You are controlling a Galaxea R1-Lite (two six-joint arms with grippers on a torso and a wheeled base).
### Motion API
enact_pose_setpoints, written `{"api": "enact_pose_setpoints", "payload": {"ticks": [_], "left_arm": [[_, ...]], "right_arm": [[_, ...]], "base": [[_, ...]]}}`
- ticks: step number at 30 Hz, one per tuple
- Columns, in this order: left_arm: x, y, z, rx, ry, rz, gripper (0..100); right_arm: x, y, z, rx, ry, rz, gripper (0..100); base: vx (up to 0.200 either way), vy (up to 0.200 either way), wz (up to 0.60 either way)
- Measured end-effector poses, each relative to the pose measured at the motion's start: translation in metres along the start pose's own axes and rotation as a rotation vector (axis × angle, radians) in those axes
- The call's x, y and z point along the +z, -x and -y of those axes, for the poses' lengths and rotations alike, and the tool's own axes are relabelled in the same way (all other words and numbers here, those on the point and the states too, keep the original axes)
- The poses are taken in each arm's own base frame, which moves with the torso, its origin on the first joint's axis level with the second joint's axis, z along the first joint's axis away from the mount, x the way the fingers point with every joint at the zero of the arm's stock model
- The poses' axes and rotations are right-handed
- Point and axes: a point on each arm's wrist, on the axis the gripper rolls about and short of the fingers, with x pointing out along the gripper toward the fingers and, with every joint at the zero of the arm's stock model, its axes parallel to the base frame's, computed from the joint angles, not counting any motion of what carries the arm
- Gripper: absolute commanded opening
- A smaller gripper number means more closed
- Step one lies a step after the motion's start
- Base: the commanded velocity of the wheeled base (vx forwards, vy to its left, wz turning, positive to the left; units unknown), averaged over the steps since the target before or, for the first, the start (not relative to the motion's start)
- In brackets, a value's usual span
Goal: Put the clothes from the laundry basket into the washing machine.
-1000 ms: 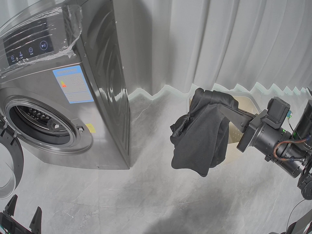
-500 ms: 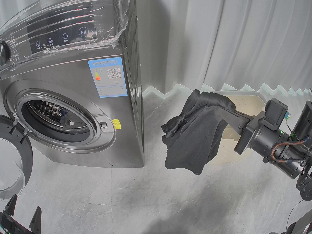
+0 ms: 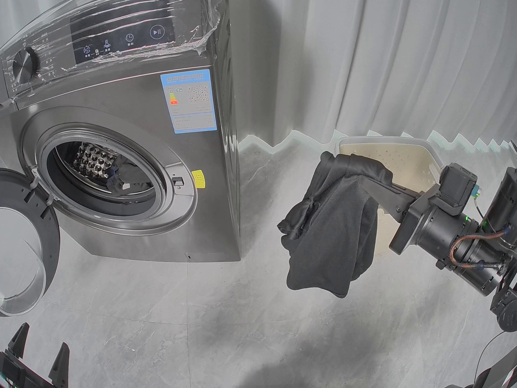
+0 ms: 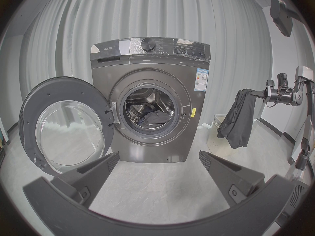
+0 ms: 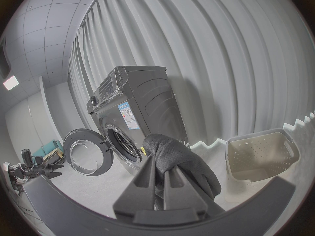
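Right gripper (image 5: 159, 177) fingers clamped on black knit garment (image 3: 328, 233), hanging mid-air between beige perforated plastic laundry basket (image 3: 417, 154) and grey steel front-load washing machine (image 3: 215, 152). Left gripper (image 4: 158, 154) fingers spread, empty. Risk: long dangling fabric catches the porthole rim (image 3: 186, 200), or slips from the edge pinch.

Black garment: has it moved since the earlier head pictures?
Yes. Against the laundry basket, the black garment has shifted toward the washing machine, though the camera moved too.

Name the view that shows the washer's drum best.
Left wrist view: it looks straight into the drum, with dark clothes lying inside. Head view sees it at a slant; right wrist view, small and side-on.
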Motion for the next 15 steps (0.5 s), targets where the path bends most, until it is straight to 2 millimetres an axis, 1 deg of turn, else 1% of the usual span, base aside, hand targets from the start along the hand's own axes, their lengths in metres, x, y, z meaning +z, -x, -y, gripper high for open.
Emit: {"api": "enact_pose_setpoints", "payload": {"ticks": [15], "left_arm": [[0.0000,0.0000,0.0000,-0.001,0.000,0.000,100]], "right_arm": [[0.0001,-0.0009,-0.0001,0.000,-0.002,0.002,0]], "base": [[0.000,0.200,0.00]]}}
